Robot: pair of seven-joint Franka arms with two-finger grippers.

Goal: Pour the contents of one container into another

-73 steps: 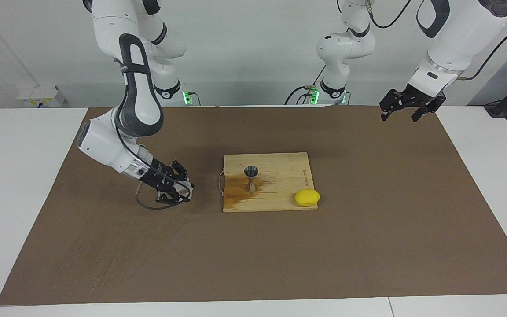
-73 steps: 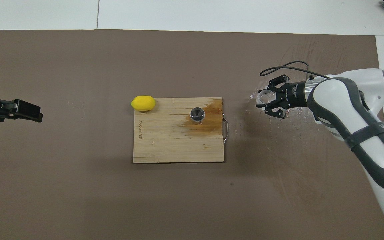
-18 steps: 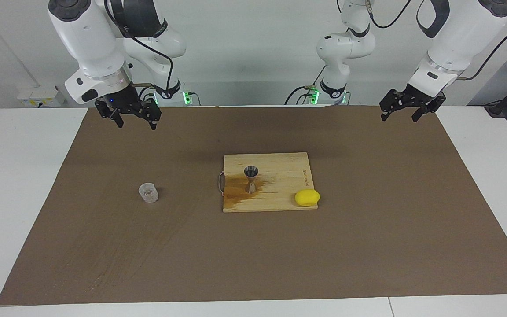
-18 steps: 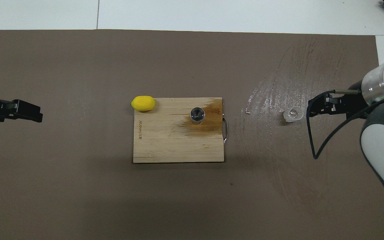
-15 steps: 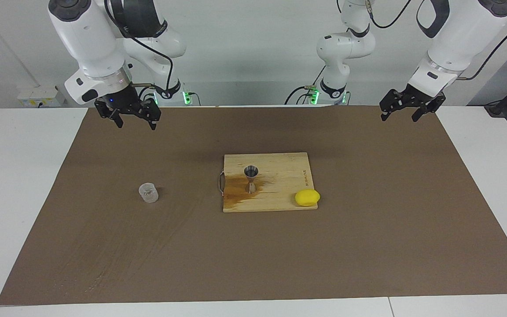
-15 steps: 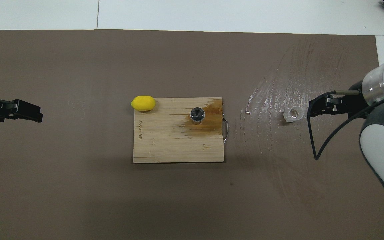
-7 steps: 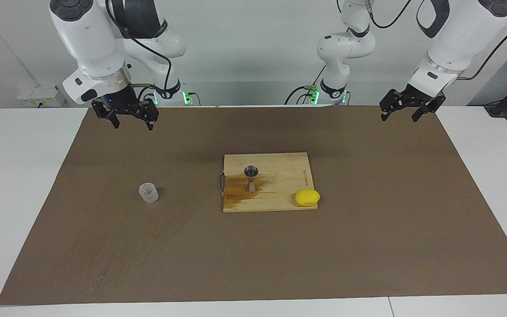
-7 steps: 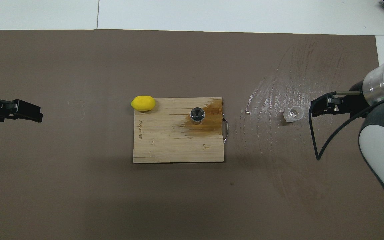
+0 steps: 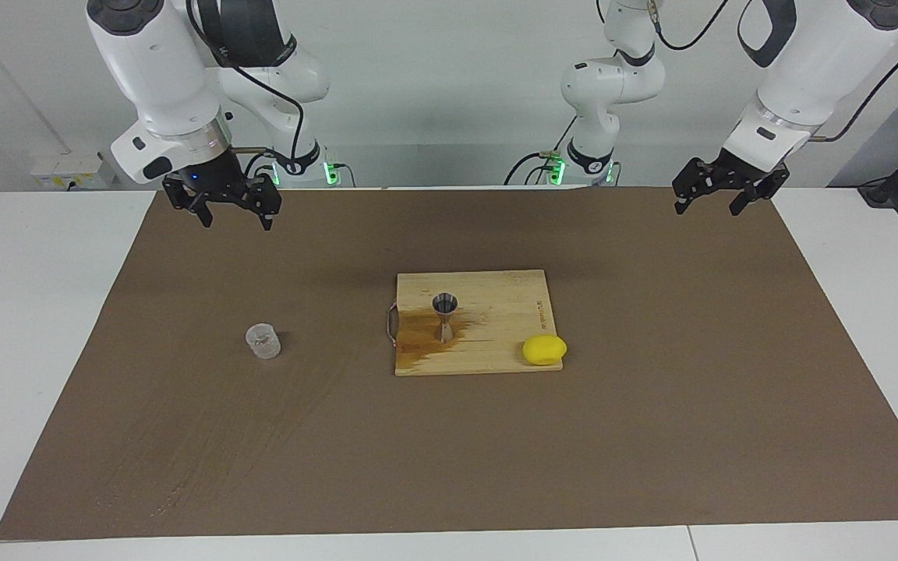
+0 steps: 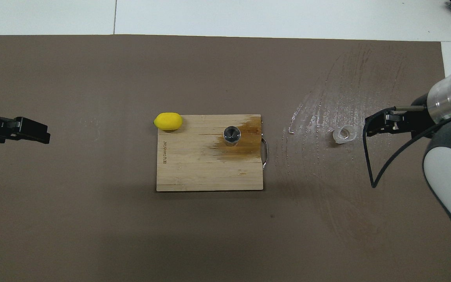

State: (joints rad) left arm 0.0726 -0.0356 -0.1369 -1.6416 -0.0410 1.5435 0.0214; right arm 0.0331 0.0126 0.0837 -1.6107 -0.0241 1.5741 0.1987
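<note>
Cup (image 9: pixel 263 341) sat upright on the mat (image 9: pixel 652 436) toward the right arm's end, jigger (image 9: pixel 444 315) stood on the stained board (image 9: pixel 496 354) by a lemon (image 9: pixel 544 350); both grippers, right (image 9: pixel 232 220) and left (image 9: pixel 708 207), hung empty, fingers spread

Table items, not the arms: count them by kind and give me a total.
Clear cup: 1
Steel jigger: 1
Lemon: 1
Wooden cutting board: 1
Brown mat: 1
Total: 5

place: robot lab
evidence: 2 Franka arms (image 9: pixel 176 86), white bench (image 9: pixel 28 312) with brown mat (image 9: pixel 652 389), bare wall, cabling
</note>
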